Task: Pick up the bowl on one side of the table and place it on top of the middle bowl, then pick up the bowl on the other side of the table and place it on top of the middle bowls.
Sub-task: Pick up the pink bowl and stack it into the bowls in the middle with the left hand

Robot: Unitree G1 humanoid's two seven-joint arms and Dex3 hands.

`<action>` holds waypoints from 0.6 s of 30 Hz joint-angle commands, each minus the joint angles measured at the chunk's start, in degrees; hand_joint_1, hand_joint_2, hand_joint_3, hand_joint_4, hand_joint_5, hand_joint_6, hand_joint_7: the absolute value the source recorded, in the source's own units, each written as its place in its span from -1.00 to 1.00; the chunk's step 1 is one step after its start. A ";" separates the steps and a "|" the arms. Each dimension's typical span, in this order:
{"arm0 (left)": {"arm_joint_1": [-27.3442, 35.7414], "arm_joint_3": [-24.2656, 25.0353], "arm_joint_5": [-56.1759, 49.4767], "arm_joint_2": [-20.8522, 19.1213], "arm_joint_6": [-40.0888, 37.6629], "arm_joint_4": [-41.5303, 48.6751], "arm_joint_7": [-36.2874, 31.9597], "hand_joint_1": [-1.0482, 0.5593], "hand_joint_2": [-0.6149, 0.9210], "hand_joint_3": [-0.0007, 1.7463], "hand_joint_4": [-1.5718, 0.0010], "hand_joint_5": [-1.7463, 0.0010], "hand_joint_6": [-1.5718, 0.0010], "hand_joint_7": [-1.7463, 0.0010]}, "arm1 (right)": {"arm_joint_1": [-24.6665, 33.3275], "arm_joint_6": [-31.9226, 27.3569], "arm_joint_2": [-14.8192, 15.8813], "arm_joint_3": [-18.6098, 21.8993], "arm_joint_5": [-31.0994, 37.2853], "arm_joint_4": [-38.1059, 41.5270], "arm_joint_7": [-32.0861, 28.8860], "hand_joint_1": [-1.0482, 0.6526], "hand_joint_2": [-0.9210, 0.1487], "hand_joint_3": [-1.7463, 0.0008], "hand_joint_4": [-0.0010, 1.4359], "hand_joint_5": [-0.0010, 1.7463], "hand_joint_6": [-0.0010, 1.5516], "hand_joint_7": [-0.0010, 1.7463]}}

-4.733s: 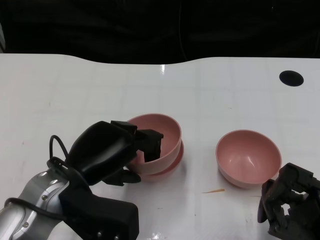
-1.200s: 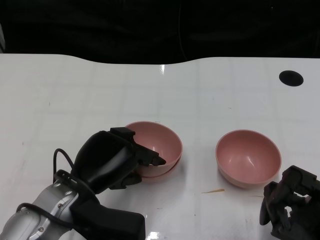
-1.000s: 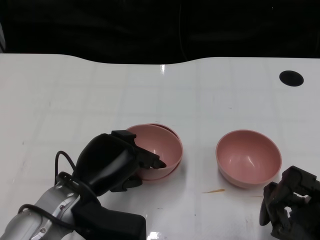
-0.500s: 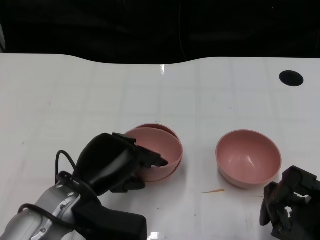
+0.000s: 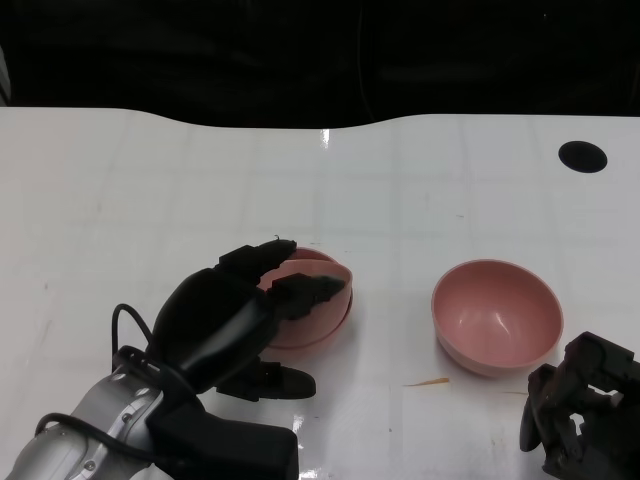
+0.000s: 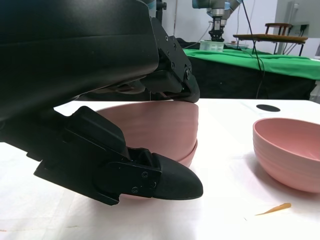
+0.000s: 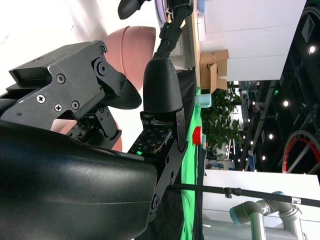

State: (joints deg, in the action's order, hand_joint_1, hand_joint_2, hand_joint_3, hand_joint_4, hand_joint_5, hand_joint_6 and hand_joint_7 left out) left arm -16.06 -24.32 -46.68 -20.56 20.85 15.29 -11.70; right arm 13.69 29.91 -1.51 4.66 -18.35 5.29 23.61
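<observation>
Two pink bowls sit nested at the table's middle: the top bowl (image 5: 305, 325) (image 6: 150, 122) lies in the lower bowl (image 6: 188, 154). My left hand (image 5: 235, 325) is beside them. Its fingers (image 5: 310, 290) lie over the top bowl's near rim, while its thumb (image 5: 285, 381) is spread away above the table, so nothing is gripped. A third pink bowl (image 5: 497, 315) (image 6: 290, 155) stands upright to the right. My right hand (image 5: 582, 415) hovers near the table's front edge, just in front of that bowl, holding nothing. The right wrist view shows part of this bowl (image 7: 135, 45) beyond the fingers.
A thin orange sliver (image 5: 428, 382) lies on the white table (image 5: 150, 180) in front of the right bowl. A black round hole (image 5: 582, 156) is at the far right. A dark backdrop borders the table's far edge.
My left hand has lowered the bowl into the middle bowl; it tilted and is still tilted. Now the thumb has swung off the bowl and the fingers have lifted. The right hand has stayed put.
</observation>
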 commanded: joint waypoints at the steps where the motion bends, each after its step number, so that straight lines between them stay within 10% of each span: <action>1: 0.39 -0.13 -0.46 -0.82 -0.65 -0.13 0.54 -0.86 1.00 -0.55 0.80 1.00 0.47 1.00 | 0.53 -0.17 0.62 0.27 -0.60 -0.49 0.05 0.18 -0.43 -0.25 0.29 0.92 0.12 0.61; 18: 0.19 -1.10 -1.40 -0.77 -1.32 1.37 0.11 -0.80 1.00 -0.57 0.73 0.97 0.40 0.98 | 0.57 0.00 0.46 0.36 -0.43 -0.55 -0.32 0.19 -0.45 -0.25 0.29 0.91 0.11 0.62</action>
State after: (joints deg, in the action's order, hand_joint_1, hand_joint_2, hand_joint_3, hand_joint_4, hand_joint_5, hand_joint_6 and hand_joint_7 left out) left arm -16.06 -25.28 -47.58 -20.61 19.97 15.92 -11.70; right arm 13.85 29.91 -1.53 4.68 -18.39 5.25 23.52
